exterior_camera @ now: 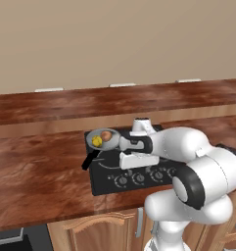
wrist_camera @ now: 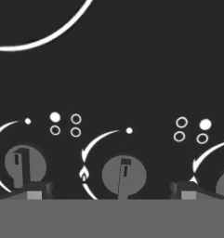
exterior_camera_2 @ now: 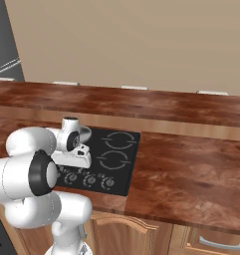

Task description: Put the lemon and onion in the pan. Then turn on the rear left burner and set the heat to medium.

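The gripper (wrist_camera: 111, 191) stands with jaws apart over a round grey knob (wrist_camera: 124, 175) on the flat black stove (exterior_camera: 107, 179). The yellow lemon (exterior_camera: 97, 141) and brown onion (exterior_camera: 106, 136) lie in the shallow metal pan (exterior_camera: 91, 136)

A black cooktop (exterior_camera: 139, 171) sits sunk in a reddish-brown wooden counter (exterior_camera: 36, 171), with a raised wooden ledge (exterior_camera_2: 141, 102) behind it at 12 o'clock and a beige wall (exterior_camera_2: 141, 45) above. White burner rings (exterior_camera_2: 116, 149) mark its surface. A row of grey knobs (wrist_camera: 123, 175) runs along its 6 o'clock edge, each with a white arc and small circle marks. Light wooden cabinet doors (exterior_camera_2: 121, 234) stand below the counter.
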Motion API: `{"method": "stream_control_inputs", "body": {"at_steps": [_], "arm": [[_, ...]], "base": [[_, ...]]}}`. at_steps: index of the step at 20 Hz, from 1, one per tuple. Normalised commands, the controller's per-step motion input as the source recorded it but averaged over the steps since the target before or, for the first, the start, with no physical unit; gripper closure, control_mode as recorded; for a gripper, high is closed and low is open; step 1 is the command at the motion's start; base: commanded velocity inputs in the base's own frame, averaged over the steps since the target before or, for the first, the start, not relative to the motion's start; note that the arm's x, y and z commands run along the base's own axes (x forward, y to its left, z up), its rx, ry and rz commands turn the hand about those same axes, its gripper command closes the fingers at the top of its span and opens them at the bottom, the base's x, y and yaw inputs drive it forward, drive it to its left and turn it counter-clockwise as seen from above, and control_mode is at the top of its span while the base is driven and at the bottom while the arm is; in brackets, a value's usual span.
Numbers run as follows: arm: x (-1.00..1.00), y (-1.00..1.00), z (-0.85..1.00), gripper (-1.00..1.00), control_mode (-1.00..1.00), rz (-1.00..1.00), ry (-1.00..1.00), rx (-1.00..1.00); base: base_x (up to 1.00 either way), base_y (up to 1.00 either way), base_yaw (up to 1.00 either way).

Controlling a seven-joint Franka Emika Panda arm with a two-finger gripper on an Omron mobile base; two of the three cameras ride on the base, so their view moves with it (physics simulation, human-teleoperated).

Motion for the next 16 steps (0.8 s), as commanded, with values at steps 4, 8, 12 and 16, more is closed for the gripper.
{"method": "stream_control_inputs", "body": {"at_steps": [4, 8, 12, 16], "arm": [[-0.14, 0.00, -0.20, -1.00, -1.00, 0.00, 0.00, 0.00], [-0.03, -0.02, -0.09, -1.00, -1.00, 0.00, 0.00, 0.00], [0.01, -0.18, 0.00, -1.00, -1.00, -0.02, 0.00, 0.00], [0.06, -0.18, 0.00, -1.00, -1.00, -0.04, 0.00, 0.00]], "base": [[0.00, 0.00, 0.00], [0.00, 0.00, 0.00], [0.00, 0.00, 0.00], [0.00, 0.00, 0.00]]}}
